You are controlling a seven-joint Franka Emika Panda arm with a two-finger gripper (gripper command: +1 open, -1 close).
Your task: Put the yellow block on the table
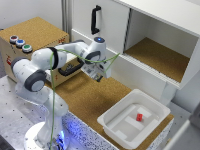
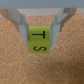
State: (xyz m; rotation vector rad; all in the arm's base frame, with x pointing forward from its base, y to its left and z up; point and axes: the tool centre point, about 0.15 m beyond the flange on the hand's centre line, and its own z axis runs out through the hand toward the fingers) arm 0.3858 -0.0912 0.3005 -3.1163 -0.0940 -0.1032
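Observation:
In the wrist view the yellow block [image 2: 39, 41], a small yellow-green cube with black letters on its faces, sits between my two fingers [image 2: 21, 22], which press on its sides. The brown cork table [image 2: 17, 65] lies under it; the block is well clear of it. In the exterior view my gripper [image 1: 101, 75] points down over the cork table [image 1: 82, 100], in front of the white cabinet. The block is too small to make out there.
A white bin [image 1: 117, 127] holding a small red block [image 1: 139, 117] stands on the table at the exterior view's right. A cork-topped box with coloured buttons [image 1: 20, 43] stands at the back left. The white cabinet's open shelf [image 1: 160, 57] is at the back right.

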